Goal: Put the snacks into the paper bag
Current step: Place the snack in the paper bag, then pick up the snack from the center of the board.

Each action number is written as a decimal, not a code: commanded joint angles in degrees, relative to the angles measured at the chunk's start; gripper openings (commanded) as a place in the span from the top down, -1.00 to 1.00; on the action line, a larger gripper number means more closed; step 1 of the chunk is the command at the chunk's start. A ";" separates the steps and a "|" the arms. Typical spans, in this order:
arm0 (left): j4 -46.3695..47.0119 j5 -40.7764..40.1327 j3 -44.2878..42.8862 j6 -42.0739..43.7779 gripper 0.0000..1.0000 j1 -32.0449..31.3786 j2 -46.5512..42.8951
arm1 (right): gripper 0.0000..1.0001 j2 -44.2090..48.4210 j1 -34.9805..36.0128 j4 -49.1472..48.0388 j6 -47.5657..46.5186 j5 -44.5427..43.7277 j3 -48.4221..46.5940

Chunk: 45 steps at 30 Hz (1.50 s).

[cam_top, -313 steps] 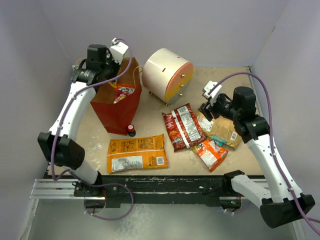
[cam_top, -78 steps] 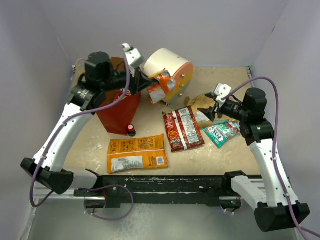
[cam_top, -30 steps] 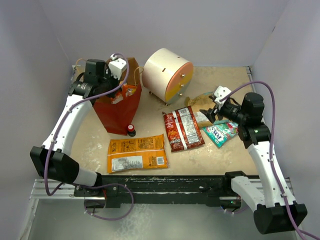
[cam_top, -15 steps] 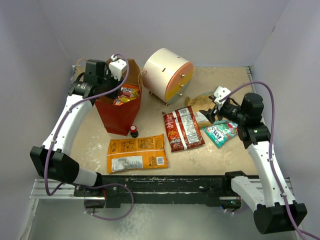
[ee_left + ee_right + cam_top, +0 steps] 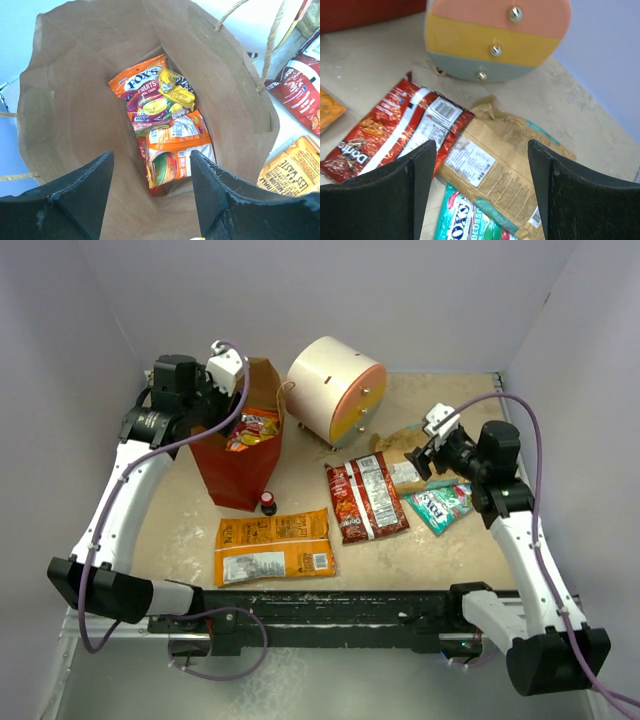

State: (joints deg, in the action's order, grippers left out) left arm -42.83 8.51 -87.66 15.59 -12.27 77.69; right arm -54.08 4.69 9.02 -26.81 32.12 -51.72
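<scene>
Left fingers (image 5: 75,192) apart above paper bag (image 5: 70,105) mouth; snacks (image 5: 167,137) inside.

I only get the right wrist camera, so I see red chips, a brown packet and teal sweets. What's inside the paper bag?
Observer: Several small packets lie at the bottom of the paper bag, among them an orange Fox's packet.
Operator: Is the other arm holding one?
Observer: No. The left gripper hangs over the bag's mouth, open and empty.
Operator: Is anything near the bag that I might knock?
Observer: A tiny dark bottle with a red cap stands on the table close to the bag's near side.
</scene>
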 commanded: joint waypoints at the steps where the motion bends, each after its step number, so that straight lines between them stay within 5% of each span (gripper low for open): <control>1: 3.26 2.46 -1.10 -0.34 -0.38 0.41 -3.60 | -0.52 -3.89 -0.38 -0.09 1.91 -8.36 -2.93; 11: 5.43 5.48 2.92 0.51 -0.99 0.41 -9.74 | -0.54 -13.74 -0.38 16.18 -1.72 -20.53 -6.73; 17: 6.84 7.37 5.58 0.32 -0.98 0.41 -12.83 | -0.60 -17.30 -4.17 19.79 -6.04 -28.40 -4.21; 35: 11.64 8.08 12.94 1.63 -0.98 0.41 -19.09 | -0.64 -39.48 -25.52 34.36 -12.30 -11.29 -17.28; 45: 11.81 9.91 13.48 1.58 -0.98 0.41 -17.95 | -0.71 -47.14 -29.67 34.84 -15.54 -4.95 -16.40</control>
State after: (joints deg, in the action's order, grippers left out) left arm -33.69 16.43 -74.24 16.34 -12.25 59.61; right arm -100.27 -24.60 41.93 -40.10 22.35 -67.37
